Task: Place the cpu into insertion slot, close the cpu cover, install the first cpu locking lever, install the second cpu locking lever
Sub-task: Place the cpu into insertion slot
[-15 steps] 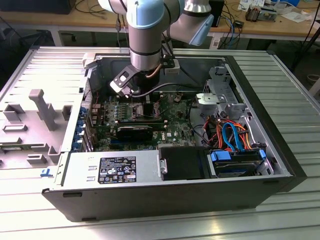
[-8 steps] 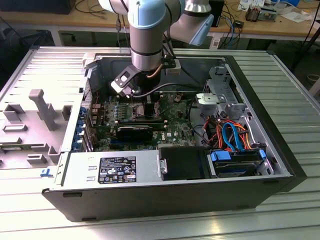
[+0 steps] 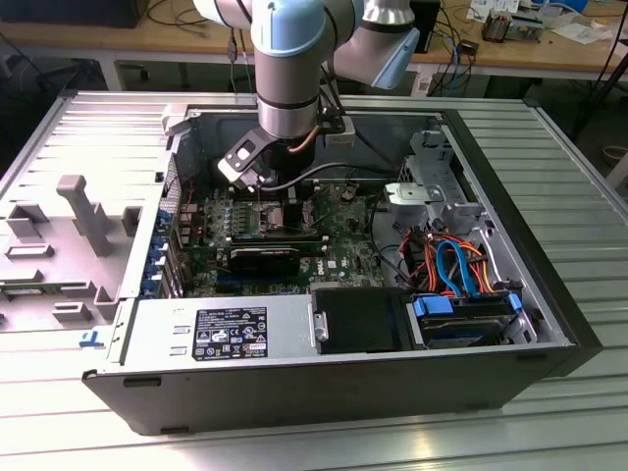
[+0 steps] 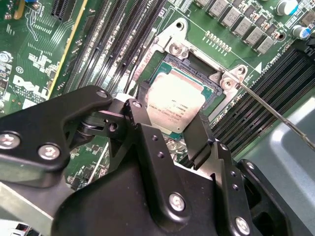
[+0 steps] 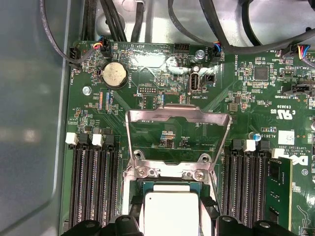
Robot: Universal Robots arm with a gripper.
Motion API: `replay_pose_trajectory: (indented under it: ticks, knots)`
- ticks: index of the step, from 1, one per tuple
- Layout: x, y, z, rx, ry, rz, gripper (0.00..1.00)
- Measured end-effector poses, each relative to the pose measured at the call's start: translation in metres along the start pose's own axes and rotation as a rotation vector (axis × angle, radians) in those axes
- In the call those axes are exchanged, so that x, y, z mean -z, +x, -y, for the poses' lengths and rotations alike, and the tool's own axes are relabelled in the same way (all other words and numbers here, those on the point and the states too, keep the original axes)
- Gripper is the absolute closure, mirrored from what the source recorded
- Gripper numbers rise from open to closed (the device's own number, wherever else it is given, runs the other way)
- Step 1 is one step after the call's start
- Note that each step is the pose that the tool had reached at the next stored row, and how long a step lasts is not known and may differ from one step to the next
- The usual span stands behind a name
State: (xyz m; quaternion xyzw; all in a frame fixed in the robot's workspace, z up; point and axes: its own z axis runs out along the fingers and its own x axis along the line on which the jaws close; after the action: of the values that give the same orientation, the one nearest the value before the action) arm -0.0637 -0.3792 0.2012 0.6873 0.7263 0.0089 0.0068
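Grip: end effector [image 4: 173, 120] clenched on the cpu [image 4: 174, 101], as I judge it, with two fingers bearing on opposite edges. The chip is square, with no long axis, and lies directly over the insertion slot [image 4: 194, 63]; whether it is seated, cannot tell. The cpu cover [image 5: 177, 108] stands flipped open just beyond the slot. In the exterior view the arm works at upper centre of frame, inside the computer case [image 3: 294, 392]. Count: one cpu, one slot, one cover, two locking levers [image 4: 275, 114] seen, unlatched.
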Motion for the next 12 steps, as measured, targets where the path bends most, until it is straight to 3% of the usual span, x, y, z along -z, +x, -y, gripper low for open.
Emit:
replay_pose_trajectory:
  ticks: [12]
  knots:
    - [0.0028, 0.0001, 0.0001, 0.0, -0.0004, -0.0006, 0.46]
